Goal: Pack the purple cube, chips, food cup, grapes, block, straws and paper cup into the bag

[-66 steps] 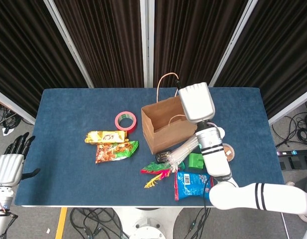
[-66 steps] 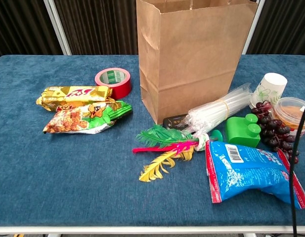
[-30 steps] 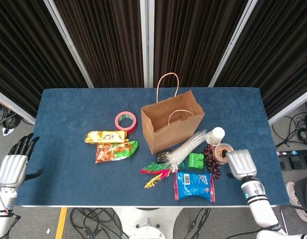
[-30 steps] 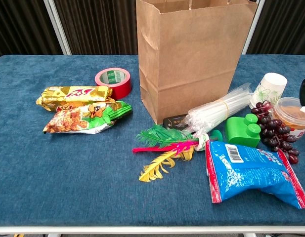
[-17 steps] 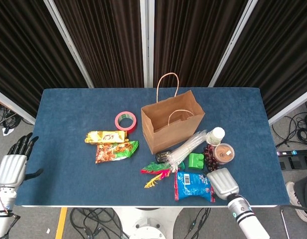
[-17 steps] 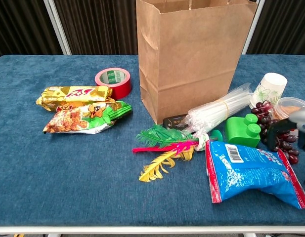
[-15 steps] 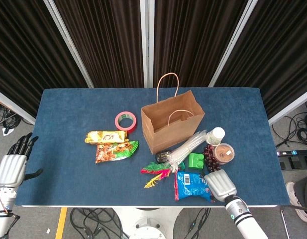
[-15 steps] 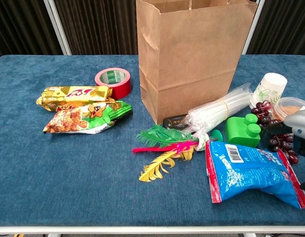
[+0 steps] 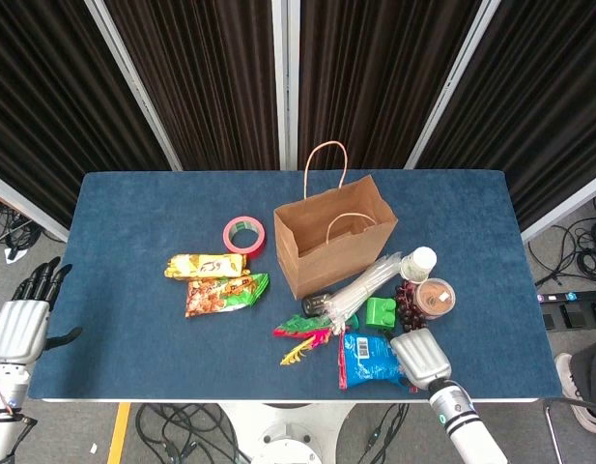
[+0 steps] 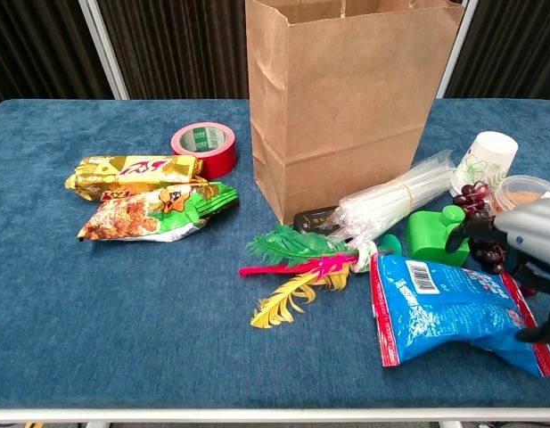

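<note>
The brown paper bag [image 9: 328, 244] [image 10: 346, 107] stands open mid-table. Right of it lie the bundle of clear straws [image 9: 361, 284] [image 10: 395, 203], the green block [image 9: 380, 312] [image 10: 432, 236], the grapes [image 9: 406, 303] [image 10: 472, 193], the paper cup [image 9: 419, 262] [image 10: 488, 159] and the lidded food cup [image 9: 436, 298] [image 10: 527, 189]. The blue chips bag [image 9: 369, 360] [image 10: 444, 308] lies near the front edge. My right hand [image 9: 420, 358] [image 10: 515, 251] hovers over the chips' right end, fingers spread, holding nothing, and hides part of the grapes. My left hand [image 9: 17, 324] hangs off the table's left side, fingers extended. No purple cube shows.
A pink tape roll [image 9: 243, 234] [image 10: 204, 147] and two snack packs [image 9: 206, 266] [image 10: 154, 212] lie left of the bag. Coloured feathers [image 9: 305, 336] [image 10: 297, 267] and a dark object [image 10: 312, 219] sit in front of the bag. The table's front edge [image 9: 278, 398] is close to the chips.
My right hand left the bag, swung out to the right, then came down and left over the chips' right end. The left hand and the objects stayed put.
</note>
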You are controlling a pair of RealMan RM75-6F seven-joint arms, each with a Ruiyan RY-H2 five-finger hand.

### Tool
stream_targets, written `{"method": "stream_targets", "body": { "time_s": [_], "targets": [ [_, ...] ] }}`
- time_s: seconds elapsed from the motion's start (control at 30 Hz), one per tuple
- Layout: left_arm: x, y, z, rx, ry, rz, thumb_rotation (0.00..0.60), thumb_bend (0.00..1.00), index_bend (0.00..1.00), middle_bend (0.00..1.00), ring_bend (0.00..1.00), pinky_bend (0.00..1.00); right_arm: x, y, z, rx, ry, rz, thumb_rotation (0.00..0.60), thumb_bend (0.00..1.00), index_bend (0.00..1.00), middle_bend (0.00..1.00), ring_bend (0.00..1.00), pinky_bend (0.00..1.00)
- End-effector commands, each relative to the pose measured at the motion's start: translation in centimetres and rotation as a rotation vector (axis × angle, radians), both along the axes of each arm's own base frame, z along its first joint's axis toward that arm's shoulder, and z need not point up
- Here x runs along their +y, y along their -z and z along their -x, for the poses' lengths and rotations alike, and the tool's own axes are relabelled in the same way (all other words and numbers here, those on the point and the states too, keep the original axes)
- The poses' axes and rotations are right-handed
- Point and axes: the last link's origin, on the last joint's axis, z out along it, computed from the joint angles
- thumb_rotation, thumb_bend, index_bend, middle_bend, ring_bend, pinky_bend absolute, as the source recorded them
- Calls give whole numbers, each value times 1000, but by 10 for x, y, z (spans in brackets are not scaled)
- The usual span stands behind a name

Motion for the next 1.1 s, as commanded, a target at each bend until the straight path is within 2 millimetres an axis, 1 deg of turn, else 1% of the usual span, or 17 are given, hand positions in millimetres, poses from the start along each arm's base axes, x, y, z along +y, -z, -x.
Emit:
{"method": "stream_targets", "body": {
  "time_s": [0.03, 0.13, 0.23, 0.3, 0.37, 0.5, 0.53, 0.6, 0.7, 0.77, 0.83, 0.9, 1.1],
  "targets": [
    [0, -1, 0, 0, -1, -1, 600, 73, 114, 87, 35, 195, 2, 8, -1, -26, 11, -26, 600, 0, 211, 855, 849, 773],
    [1, -3, 0, 1, 0, -5, 600, 72, 114, 87, 35, 195, 4, 7, -7, -50, 0, -19, 600, 0, 210, 847, 849, 773],
    [0, -4, 0, -3, 1, -8, 600, 73, 114, 87, 35, 195, 6, -1, -13, -69, -22, 14, 600, 0, 210, 829, 847, 773],
    [0, -5, 0, -5, 0, -8, 600, 73, 114, 87, 35, 195, 6, -8, -16, -76, -38, 43, 600, 0, 226, 792, 842, 773],
    [0, -4, 0, -6, 1, -7, 600, 73, 114, 88, 35, 196, 6, -15, -19, -93, -51, 73, 600, 0, 241, 729, 834, 773],
    [2, -3, -1, -7, 6, -3, 600, 74, 114, 87, 35, 195, 6, -17, -15, -81, -46, 76, 600, 0, 247, 461, 776, 773],
    [2, -3, -1, -7, 8, -2, 600, 74, 114, 87, 35, 196, 6, -16, -13, -74, -38, 66, 600, 0, 247, 418, 764, 773],
    [2, -3, -2, -5, 11, -2, 600, 73, 114, 87, 35, 196, 7, -13, -10, -64, -32, 53, 600, 0, 247, 302, 733, 779],
    [2, -4, -2, -3, 12, -4, 600, 72, 114, 88, 35, 196, 7, -8, -8, -63, -20, 34, 600, 0, 243, 195, 726, 785],
    [2, -4, -2, -3, 11, -7, 600, 73, 114, 88, 35, 196, 6, -4, -7, -73, -15, 27, 600, 0, 224, 146, 726, 785],
    [2, -5, -2, -3, 10, -8, 600, 74, 114, 87, 35, 196, 5, 0, -8, -79, -18, 20, 600, 0, 206, 121, 726, 785],
    [2, -5, -1, -3, 8, -8, 600, 73, 114, 87, 35, 196, 4, 4, -8, -85, -20, 15, 600, 0, 204, 117, 727, 785],
    [0, -5, 0, -5, 6, -8, 600, 73, 114, 87, 35, 196, 4, 17, -4, -65, -2, -4, 600, 0, 204, 141, 727, 785]
  ]
}}
